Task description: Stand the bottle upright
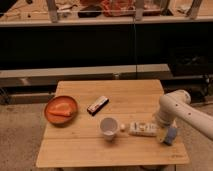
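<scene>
1. Wooden worktop [75, 155]: carries every item listed.
2. Bottle [141, 128]: white, lying on its side, pale cap towards the white cup [108, 127], just beside it.
3. Hand [166, 134]: at the bottle's base end, near the worktop's right edge; how it is set, I cannot tell.
4. Step, by my judgement: approach, no lift yet. Next: grip the body, tip it onto its base.
5. Also present: orange plate [61, 109], dark box [97, 105].
</scene>
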{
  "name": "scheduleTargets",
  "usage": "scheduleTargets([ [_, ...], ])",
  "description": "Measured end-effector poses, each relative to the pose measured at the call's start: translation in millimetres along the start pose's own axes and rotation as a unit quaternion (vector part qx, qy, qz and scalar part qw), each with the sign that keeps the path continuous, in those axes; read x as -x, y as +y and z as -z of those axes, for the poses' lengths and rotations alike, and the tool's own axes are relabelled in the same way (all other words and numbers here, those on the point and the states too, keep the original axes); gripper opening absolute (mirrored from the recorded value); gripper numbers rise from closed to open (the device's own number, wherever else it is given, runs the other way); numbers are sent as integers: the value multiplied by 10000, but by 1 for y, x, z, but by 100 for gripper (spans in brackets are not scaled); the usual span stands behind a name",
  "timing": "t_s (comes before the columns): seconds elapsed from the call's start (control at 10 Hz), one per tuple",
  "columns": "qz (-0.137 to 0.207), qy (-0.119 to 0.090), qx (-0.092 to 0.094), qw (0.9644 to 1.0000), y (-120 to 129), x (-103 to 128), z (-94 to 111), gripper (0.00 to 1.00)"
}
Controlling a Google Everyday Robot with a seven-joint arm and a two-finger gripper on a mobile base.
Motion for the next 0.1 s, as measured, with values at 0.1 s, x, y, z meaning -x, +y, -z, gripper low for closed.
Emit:
scheduleTargets([
  [0.1,-51,-1,-66,10000,-1,2,11,80],
])
